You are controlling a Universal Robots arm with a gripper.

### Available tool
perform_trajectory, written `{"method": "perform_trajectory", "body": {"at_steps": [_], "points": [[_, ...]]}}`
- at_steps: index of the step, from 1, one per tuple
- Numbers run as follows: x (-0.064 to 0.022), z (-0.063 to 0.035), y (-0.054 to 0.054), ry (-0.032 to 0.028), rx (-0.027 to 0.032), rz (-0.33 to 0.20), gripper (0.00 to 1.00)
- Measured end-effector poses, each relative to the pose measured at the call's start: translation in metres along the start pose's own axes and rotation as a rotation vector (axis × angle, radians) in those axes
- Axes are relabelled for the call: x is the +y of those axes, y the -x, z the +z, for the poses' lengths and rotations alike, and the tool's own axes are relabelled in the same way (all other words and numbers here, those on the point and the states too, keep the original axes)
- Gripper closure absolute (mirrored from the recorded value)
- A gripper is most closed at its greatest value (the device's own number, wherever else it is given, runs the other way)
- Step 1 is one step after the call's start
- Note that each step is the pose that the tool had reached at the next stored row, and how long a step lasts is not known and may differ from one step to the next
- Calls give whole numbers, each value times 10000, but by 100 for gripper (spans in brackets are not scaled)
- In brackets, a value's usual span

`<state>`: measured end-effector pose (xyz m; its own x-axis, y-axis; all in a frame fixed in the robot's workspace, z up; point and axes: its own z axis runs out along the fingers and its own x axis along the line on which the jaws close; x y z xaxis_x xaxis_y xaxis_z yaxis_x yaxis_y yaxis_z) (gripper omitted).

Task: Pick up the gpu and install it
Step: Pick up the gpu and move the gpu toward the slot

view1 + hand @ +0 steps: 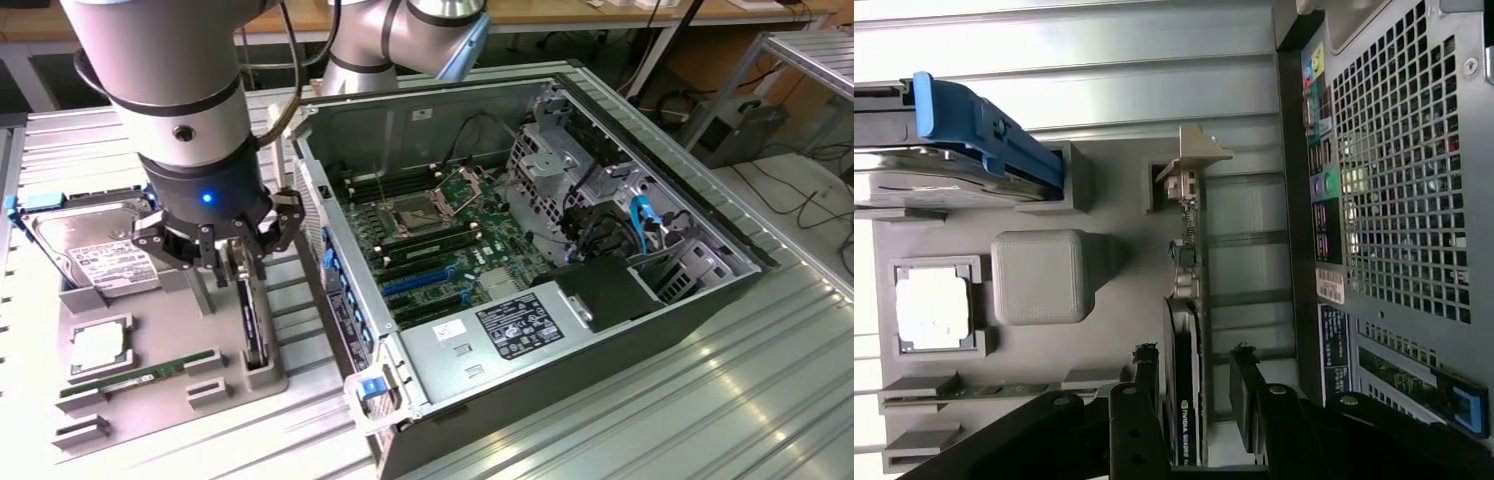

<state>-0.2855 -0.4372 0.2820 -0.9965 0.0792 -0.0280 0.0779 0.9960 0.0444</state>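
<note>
The gpu [248,322] is a thin black card standing on edge in a slot of the grey parts tray [167,310], at the exterior view's left of the computer case. In the wrist view the gpu [1182,350] shows its silver end bracket [1191,165] at the far end. My gripper [227,262] hangs straight over the card, open. The gripper [1194,385] has one black finger [1146,378] on each side of the card's near end. A gap still shows beside the other finger [1246,388].
The open computer case [747,270] lies on its side, with the motherboard and its blue expansion slots [420,280] facing up. The tray also carries a hard drive [100,255], a processor [100,345] and a green memory stick [140,375]. The case's perforated rear panel [1399,200] stands close beside the tray.
</note>
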Motion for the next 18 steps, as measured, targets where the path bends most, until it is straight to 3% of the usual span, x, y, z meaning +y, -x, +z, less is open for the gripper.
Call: {"method": "perform_trajectory", "body": {"at_steps": [9,13,16,18], "points": [[-7,177,-6,-2,18,23,58],[-10,236,-7,-9,92,54,58],[-11,254,-7,-9,200,79,58],[-12,272,-8,-10,240,99,58]]}}
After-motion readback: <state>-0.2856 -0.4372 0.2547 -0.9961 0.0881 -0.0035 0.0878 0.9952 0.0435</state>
